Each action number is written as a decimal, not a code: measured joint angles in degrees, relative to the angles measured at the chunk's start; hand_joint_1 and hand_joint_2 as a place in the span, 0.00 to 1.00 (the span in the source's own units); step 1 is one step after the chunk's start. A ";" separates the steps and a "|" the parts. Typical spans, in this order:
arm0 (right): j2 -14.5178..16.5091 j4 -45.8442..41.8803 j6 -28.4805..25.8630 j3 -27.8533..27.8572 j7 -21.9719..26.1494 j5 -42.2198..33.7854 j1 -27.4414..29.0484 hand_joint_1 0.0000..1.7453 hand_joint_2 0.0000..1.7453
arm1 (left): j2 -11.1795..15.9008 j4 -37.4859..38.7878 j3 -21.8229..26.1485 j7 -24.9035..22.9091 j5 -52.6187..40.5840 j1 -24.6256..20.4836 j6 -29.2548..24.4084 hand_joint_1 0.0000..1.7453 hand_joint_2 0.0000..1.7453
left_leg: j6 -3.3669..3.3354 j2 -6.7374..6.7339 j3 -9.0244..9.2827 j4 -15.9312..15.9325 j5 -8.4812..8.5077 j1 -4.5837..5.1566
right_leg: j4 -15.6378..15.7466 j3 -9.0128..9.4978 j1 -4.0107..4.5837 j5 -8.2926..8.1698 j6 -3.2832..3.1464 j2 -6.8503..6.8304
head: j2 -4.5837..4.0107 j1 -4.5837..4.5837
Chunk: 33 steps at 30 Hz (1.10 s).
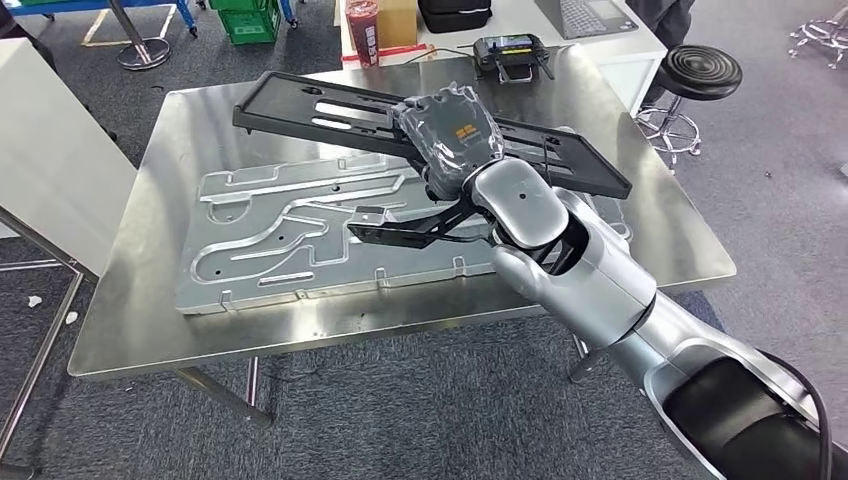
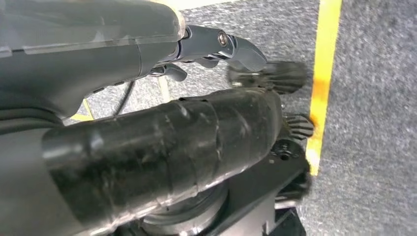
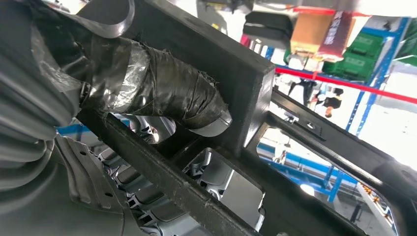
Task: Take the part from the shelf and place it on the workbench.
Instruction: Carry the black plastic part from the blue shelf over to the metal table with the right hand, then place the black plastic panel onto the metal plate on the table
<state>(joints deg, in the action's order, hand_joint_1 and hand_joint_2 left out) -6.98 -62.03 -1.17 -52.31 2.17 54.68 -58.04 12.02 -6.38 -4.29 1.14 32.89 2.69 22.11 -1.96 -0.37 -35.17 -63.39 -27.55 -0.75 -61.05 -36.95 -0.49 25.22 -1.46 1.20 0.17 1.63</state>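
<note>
The part (image 1: 310, 110) is a long black flat frame with slots. It hangs slanted over the far half of the steel workbench (image 1: 140, 310), above a grey machined metal plate (image 1: 260, 250). My right hand (image 1: 450, 135), wrapped in clear film, grips the frame near its middle from above. In the right wrist view the taped thumb (image 3: 172, 93) presses against a bar of the frame (image 3: 246, 83). A black bracket (image 1: 400, 233) sits low by my wrist. My left hand (image 2: 162, 132) hangs over the carpet, fingers (image 2: 221, 44) apart and holding nothing.
A black controller (image 1: 510, 52) and a red cup (image 1: 362, 30) stand at the bench's far edge. A black stool (image 1: 700, 72) is at the far right, a white table (image 1: 50, 170) at the left. Yellow tape (image 2: 324, 73) marks the floor.
</note>
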 joint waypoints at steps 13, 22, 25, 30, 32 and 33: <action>-1.50 1.21 0.14 -0.85 0.24 0.95 -0.50 0.97 1.00 | -0.59 0.04 0.01 0.16 0.02 -0.13 0.16 0.00 0.00 | -0.88 -0.08 3.49 6.22 1.20 0.69 | -9.98 -5.72 -0.23 2.55 2.42 -0.81 | 0.00 -0.17; -2.27 1.77 0.13 -0.87 0.34 0.95 -1.39 0.97 1.00 | -0.99 0.04 -0.12 0.24 0.01 -0.45 0.20 0.00 0.00 | 1.56 -0.06 2.03 2.27 -2.03 0.70 | 1.72 -0.10 -0.19 -1.19 0.02 -0.83 | 0.00 -0.17; -2.27 1.80 0.15 -0.96 0.35 0.95 -1.39 0.97 1.00 | -0.99 0.04 -0.15 0.24 0.02 -0.45 0.16 0.00 0.00 | 2.71 0.02 -3.39 -7.94 -6.19 -0.03 | 2.01 0.56 -0.48 -0.91 -0.29 -0.97 | 0.00 -0.14; -2.27 1.88 0.15 -1.20 0.36 0.95 -1.31 0.97 1.00 | -1.01 0.04 -0.21 0.23 0.02 -0.32 0.16 0.00 0.00 | 3.96 0.05 -1.98 -1.22 0.59 -1.22 | 1.60 1.30 -1.31 -0.03 0.87 -0.78 | 0.00 -0.13; -2.27 1.89 0.14 -1.20 0.36 0.95 -1.39 0.97 1.00 | -1.04 0.04 -0.20 0.23 0.02 -0.39 0.16 0.00 0.00 | 3.91 0.22 0.31 4.12 2.50 -1.22 | 1.30 1.29 -1.23 0.26 1.68 -0.67 | 0.00 -0.15; -2.27 1.89 0.14 -1.20 0.37 0.95 -1.39 0.97 1.00 | -1.09 0.04 -0.20 0.24 0.02 -0.43 0.17 0.00 0.00 | 3.77 0.33 0.52 4.76 2.38 -1.16 | 1.30 1.18 -1.06 0.22 1.57 -0.59 | 0.00 -0.16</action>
<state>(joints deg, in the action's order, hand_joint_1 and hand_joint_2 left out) -9.25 -60.14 -1.03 -53.51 2.55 55.63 -59.44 10.93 -6.34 -4.49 1.38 32.91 2.26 22.28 1.81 -0.05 -34.65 -58.63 -25.17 -1.91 -59.74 -35.76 -1.54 25.44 0.10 0.61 0.17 1.46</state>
